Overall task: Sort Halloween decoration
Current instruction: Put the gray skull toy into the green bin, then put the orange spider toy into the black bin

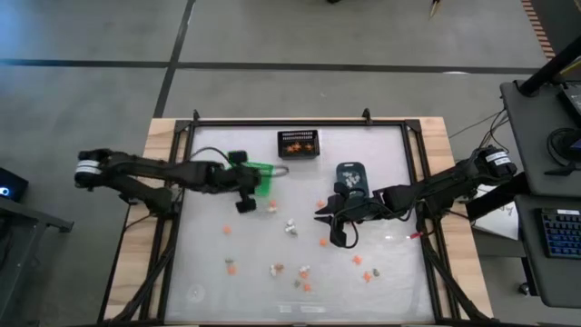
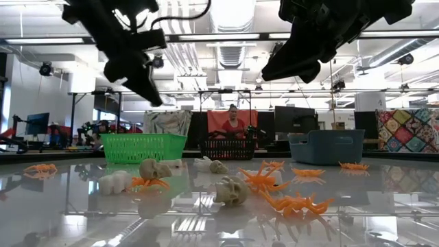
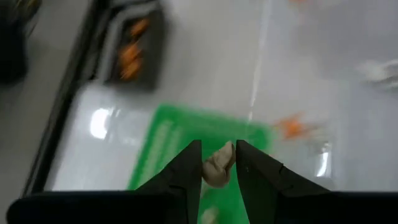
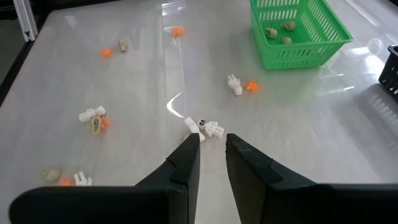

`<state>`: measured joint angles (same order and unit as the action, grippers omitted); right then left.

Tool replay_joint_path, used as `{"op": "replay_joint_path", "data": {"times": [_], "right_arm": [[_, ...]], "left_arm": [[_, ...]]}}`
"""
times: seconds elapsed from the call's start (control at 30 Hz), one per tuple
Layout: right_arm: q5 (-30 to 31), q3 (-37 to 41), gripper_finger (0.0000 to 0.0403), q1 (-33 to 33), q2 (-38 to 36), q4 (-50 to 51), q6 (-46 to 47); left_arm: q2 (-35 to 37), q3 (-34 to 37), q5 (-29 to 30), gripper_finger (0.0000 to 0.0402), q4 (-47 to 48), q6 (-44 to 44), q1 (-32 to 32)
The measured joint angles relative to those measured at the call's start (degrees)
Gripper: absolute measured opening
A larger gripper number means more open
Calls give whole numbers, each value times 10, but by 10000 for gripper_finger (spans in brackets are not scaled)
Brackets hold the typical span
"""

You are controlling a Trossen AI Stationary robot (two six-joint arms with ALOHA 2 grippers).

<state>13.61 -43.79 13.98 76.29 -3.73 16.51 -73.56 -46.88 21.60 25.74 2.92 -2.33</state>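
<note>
Glossy white tabletop (image 1: 381,263) lay below; my left gripper (image 3: 218,163) pinched a tan skull (image 3: 217,168) above the green bin (image 3: 186,134); I judged releasing only once centred. Right gripper (image 4: 212,146) hung slightly parted, empty, white trinkets (image 4: 208,127) just ahead.

The right tool (image 4: 213,149) hangs empty, fingers slightly parted, above white trinkets (image 4: 208,127) on the tabletop (image 4: 298,124); beyond stands a green basket (image 4: 297,31) (tan pieces inside).

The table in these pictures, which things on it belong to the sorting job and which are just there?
Job: scattered trinkets; tan skull in left hand; green bin; black mesh bin; blue-grey bin.

Just there: keyboard; person in background.
</note>
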Motion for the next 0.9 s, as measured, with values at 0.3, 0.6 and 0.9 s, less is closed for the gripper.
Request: {"op": "replay_joint_path", "data": {"times": [0.3,0.6,0.9], "right_arm": [[0,0,68,0,0,0,5],[0,0,68,0,0,0,6],[0,0,68,0,0,0,25]], "left_arm": [[19,44,-21,76,10,-100,-104],[10,44,4,79,4,-116,-106],[10,44,4,123,4,-125,-106]]}}
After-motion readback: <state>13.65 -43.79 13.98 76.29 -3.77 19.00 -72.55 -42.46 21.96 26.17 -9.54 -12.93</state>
